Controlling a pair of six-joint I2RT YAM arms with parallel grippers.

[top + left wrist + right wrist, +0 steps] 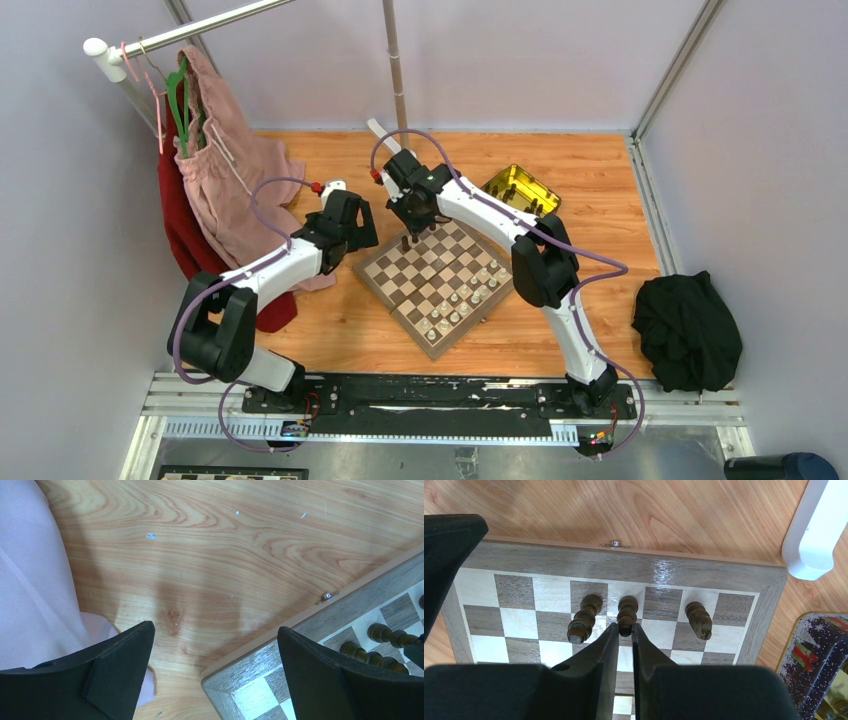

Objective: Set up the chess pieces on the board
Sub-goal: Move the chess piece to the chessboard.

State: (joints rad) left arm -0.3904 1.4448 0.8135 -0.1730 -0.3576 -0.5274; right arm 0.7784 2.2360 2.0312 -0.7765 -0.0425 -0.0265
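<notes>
The fingers (594,665) of the right tool (625,626) stand narrow, with their tips on both sides of the head of the middle piece (627,609). I cannot tell if they press it. This piece stands upright in the row next to the far border of the board (674,572), with one dark piece (583,620) just beside it on the left and another (699,620) apart on the right. Beyond the board's corner lies a tin (819,650).

The left tool (215,627) is wide and holds nothing. It hangs over the bare tabletop (210,555), one finger (310,675) above the board's border, with a pink cloth (30,590) on the other side.

In the top view the board lies turned like a diamond between the two arms. The pale pieces (465,300) stand along its near right edge.
</notes>
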